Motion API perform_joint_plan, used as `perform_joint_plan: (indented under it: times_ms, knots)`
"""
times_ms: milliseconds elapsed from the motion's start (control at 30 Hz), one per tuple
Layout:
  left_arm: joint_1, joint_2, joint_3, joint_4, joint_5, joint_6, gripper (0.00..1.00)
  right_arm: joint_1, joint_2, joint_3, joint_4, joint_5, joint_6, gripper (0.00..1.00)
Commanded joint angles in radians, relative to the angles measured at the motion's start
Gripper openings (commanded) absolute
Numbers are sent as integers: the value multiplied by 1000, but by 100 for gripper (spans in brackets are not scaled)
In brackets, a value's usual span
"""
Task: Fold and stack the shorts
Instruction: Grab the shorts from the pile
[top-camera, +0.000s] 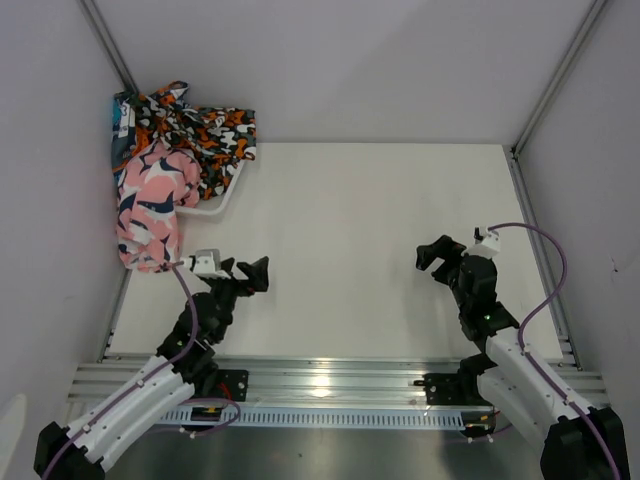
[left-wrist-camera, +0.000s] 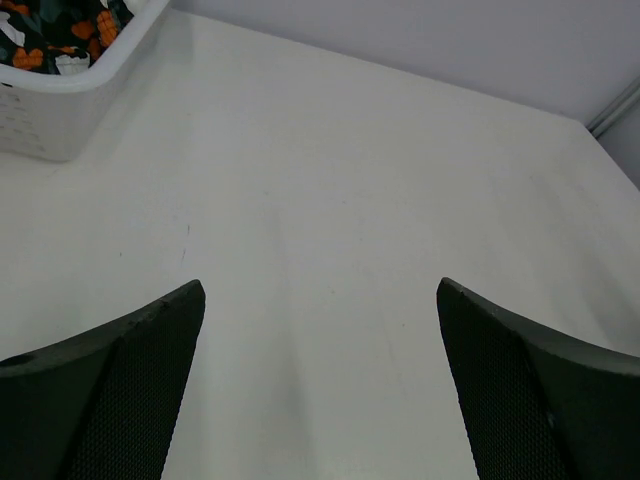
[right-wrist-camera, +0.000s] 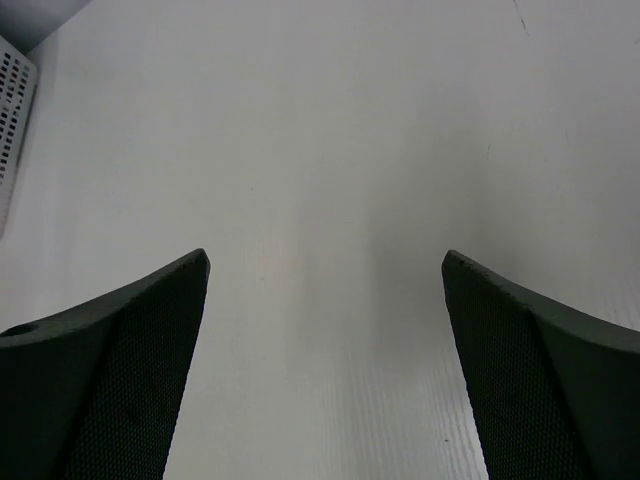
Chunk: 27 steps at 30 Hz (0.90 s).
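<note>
Task was basically at zero. Nearest the bases, the left end effector hung just off the near corner of the basket, jaws spread wide with nothing between them. The right end effector sat well to the right of the basket, also released and empty. Both wrist views showed only bare surface between the fingers. The counter to the right of the basket carried no garment, no folded piece and no stack. The basket itself, white mesh, was mostly buried under cloth. All three shorts were heaped in and over it. The pink shorts draped over its near-left side, hanging toward the left arm. The black shorts were bunched across its far side. The teal shorts showed only as a sliver at its far-left edge. None were spread or folded. Judged left to do: pull each pair out, flatten, fold, stack. The pink pair looked like the easiest first grab.
</note>
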Motion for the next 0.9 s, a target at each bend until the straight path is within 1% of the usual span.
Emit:
perform_joint_plan:
  times_ms: [0, 67, 100, 133, 167, 200, 233, 267, 300, 333, 367, 400, 433, 467, 500, 533, 567, 600, 633, 667, 733, 767, 833, 867]
  knots:
    - [-2, -38, 18, 9, -51, 28, 99, 4, -36, 27, 37, 17, -5, 100]
    - [-2, -32, 34, -11, -81, 3, 99, 3, -39, 28, 30, 28, 5, 99]
    - [-2, -22, 47, -78, -136, -26, 99, 3, -35, 28, 31, 28, 5, 99]
    - [-2, -12, 58, -117, -167, -88, 99, 3, -30, 27, 31, 25, 2, 100]
    - [-4, 26, 133, -169, -204, -118, 99, 3, -25, 30, 25, 30, 2, 99]
    - [1, 52, 171, -233, -254, -157, 99, 4, -21, 31, 24, 36, 2, 99]
    - [10, 84, 210, -393, -357, -234, 99, 3, -10, 33, 22, 45, 2, 99]
    - [25, 118, 297, -454, -390, -257, 99, 3, -5, 33, 24, 46, 4, 100]
    - [88, 197, 381, -500, -401, -267, 99, 1, 1, 33, 24, 45, 5, 99]
    - [134, 242, 461, -555, -360, -261, 99, 1, 10, 33, 27, 37, 5, 99]
    - [189, 283, 494, -575, -320, -268, 99, 1, 15, 31, 31, 33, 5, 99]
    - [317, 366, 573, -580, -256, -273, 99, 1, 18, 27, 34, 31, 7, 100]
    - [381, 411, 598, -576, -91, -271, 99, 1, 19, 25, 36, 30, 10, 100]
    - [439, 460, 624, -579, -30, -276, 99, 1, 25, 24, 37, 28, 10, 99]
    - [514, 512, 650, -589, 9, -279, 99, 1, 27, 22, 39, 28, 10, 100]
    - [533, 617, 752, -620, 23, -261, 99, 1, 27, 19, 48, 23, 12, 100]
    - [542, 674, 793, -646, -2, -247, 99, 0, 28, 16, 51, 19, 13, 99]
    - [549, 728, 878, -684, -35, -224, 99, 0, 30, 14, 54, 16, 15, 100]
    - [553, 832, 959, -719, -61, -212, 99, 0, 30, 11, 60, 10, 15, 100]
    - [562, 879, 1044, -796, -74, -201, 99, 0, 33, 11, 62, 4, 18, 99]
    - [575, 958, 1112, -858, -100, -178, 99, -2, 33, 17, 57, -4, 18, 99]
    - [576, 1013, 1182, -869, -111, -166, 99, -2, 31, 16, 59, -9, 19, 100]
    - [578, 1058, 1210, -858, -141, -121, 99, 0, 21, 16, 60, -23, 22, 100]
    - [581, 1102, 1254, -841, -167, -103, 99, -2, 18, 14, 57, -26, 24, 100]
